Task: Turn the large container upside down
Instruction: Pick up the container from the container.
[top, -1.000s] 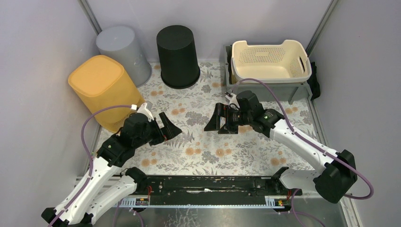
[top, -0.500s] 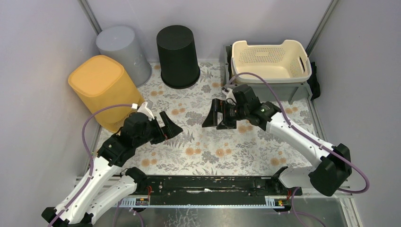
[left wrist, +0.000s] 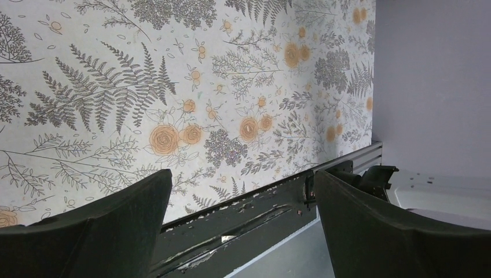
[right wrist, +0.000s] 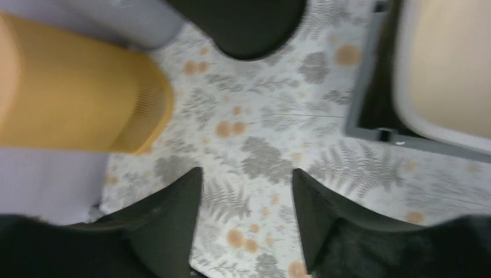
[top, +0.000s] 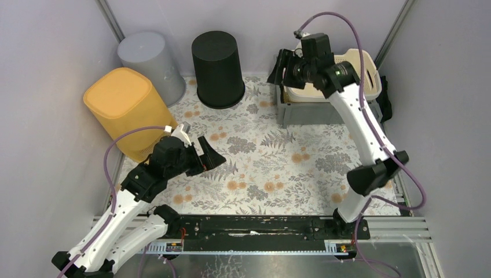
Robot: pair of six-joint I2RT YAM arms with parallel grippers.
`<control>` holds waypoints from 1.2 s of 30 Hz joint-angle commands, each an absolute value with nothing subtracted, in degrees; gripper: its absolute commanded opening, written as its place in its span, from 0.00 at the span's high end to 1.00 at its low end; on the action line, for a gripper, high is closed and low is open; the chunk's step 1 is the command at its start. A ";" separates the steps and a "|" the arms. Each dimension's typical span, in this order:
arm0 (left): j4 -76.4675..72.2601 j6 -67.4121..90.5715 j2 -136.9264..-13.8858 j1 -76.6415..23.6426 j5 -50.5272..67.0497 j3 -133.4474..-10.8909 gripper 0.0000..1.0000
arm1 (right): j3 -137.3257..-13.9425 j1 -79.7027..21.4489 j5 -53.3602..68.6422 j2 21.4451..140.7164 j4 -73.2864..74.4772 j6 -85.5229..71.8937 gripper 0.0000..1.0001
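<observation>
Across the frame, floral table [top: 260, 168]. Upper right: grey crate [top: 312, 113], upright, mouth up, cream basket [top: 306, 94] nested inside. Upper left: yellow bin [top: 124, 110], grey bin [top: 150, 61] and black bin [top: 218, 66], all bottom-up. Above the crate's left rim, high off the table: right claw [top: 279, 66], pointing left, partly open, holding nothing; crate and basket just right of and below its fingers, no contact visible. Lower left, well apart from the crate: left claw [top: 209, 155], well above the table, spread wide, empty.
</observation>
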State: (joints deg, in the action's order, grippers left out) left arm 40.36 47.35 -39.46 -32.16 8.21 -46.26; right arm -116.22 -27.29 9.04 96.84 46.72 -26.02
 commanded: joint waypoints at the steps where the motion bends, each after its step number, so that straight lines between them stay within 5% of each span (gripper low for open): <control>1: 39.07 46.17 -38.37 -32.19 10.13 -47.21 0.00 | -131.95 -25.04 -2.08 107.89 59.25 -19.60 0.45; 5: 39.81 46.11 -37.07 -32.17 10.07 -47.30 0.00 | -140.13 -24.20 -9.48 114.45 62.23 -14.62 0.55; 12: 41.03 45.30 -37.02 -32.18 10.06 -47.85 0.00 | -135.63 -22.95 -16.44 116.90 57.44 -10.92 0.42; 36: 41.59 45.26 -39.03 -32.17 9.06 -47.70 0.00 | -136.12 -20.57 -15.07 130.94 57.85 -5.88 0.47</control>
